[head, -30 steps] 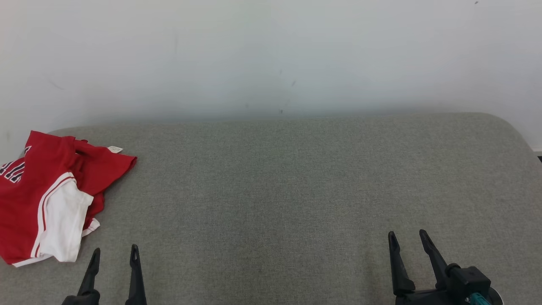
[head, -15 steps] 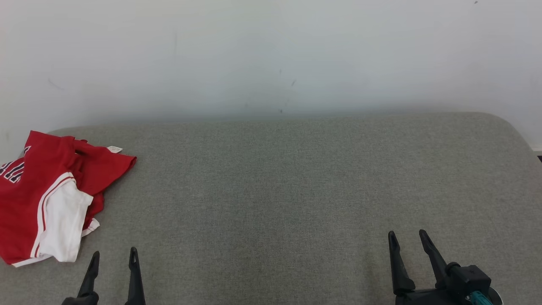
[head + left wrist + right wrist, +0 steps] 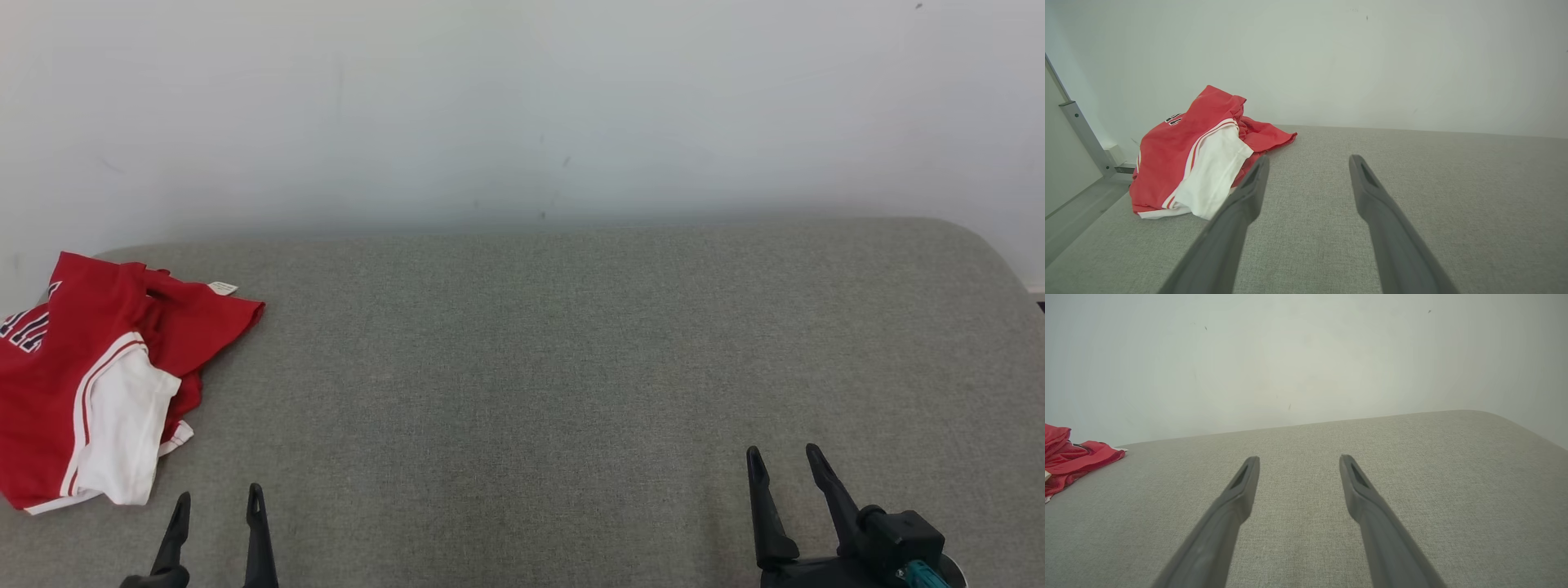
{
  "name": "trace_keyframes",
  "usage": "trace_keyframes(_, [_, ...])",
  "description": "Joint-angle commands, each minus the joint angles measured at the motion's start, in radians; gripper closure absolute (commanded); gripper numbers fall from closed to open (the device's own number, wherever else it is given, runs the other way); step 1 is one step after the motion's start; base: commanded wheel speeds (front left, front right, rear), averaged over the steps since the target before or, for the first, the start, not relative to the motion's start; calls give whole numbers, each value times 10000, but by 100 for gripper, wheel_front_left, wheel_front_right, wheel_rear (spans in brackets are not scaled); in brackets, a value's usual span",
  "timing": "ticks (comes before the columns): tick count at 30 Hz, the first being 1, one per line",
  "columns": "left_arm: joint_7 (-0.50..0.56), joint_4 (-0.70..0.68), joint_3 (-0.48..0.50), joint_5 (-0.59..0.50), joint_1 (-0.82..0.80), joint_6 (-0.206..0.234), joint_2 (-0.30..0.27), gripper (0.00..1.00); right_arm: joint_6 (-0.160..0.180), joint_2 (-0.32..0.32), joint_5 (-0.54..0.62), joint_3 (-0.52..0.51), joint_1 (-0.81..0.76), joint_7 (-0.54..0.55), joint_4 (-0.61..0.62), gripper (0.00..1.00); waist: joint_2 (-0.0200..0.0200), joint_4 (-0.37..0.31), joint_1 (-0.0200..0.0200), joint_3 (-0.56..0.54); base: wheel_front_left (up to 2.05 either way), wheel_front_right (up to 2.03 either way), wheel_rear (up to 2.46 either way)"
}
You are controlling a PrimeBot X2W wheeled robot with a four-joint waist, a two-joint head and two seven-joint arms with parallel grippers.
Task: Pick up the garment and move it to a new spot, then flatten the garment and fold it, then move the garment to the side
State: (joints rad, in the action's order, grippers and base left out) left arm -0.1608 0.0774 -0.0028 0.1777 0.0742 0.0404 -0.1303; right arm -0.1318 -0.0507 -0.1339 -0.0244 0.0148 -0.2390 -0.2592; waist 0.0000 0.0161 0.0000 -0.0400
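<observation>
The garment [image 3: 90, 371], a red jersey with white panels and dark lettering, lies bunched at the far left of the grey fabric surface [image 3: 539, 351]. In the left wrist view the garment [image 3: 1196, 157] lies just left of and beyond the left finger. My left gripper [image 3: 219, 496] stands open at the lower left, a little below and right of the garment, with nothing between its fingers. At the lower right my right gripper [image 3: 782, 455] is open and empty too. The right wrist view catches a corner of the garment [image 3: 1073, 461] at its left edge, far from my right gripper [image 3: 1297, 459].
A pale wall [image 3: 522, 106] rises straight behind the grey surface. The surface's right end [image 3: 992, 253] is rounded. In the left wrist view a metal rail [image 3: 1084, 139] and a lower ledge run past the surface's left end.
My left gripper has drawn back slightly toward the bottom edge of the head view. The garment and the right gripper have stayed put.
</observation>
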Motion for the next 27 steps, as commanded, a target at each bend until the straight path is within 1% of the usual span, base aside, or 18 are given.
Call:
trace_keyframes(1, [25,13,-17,57,74,30,-27,0,21,9,-73,18,33,-24,-21,0,0,-1,0,-7,0,0,0])
trace_keyframes(11, [76,125,-51,204,49,54,-90,0,21,9,-90,47,67,-28,-91,0,0,9,0,-35,0,0,0])
trace_keyframes(18, [117,56,-113,208,118,156,-95,0,21,9,-140,75,47,-22,-115,0,0,53,0,-45,0,0,0])
trace_keyframes(27, [107,67,-139,214,136,282,-151,0,21,9,-191,81,-31,-53,-156,0,0,376,0,-20,0,0,0])
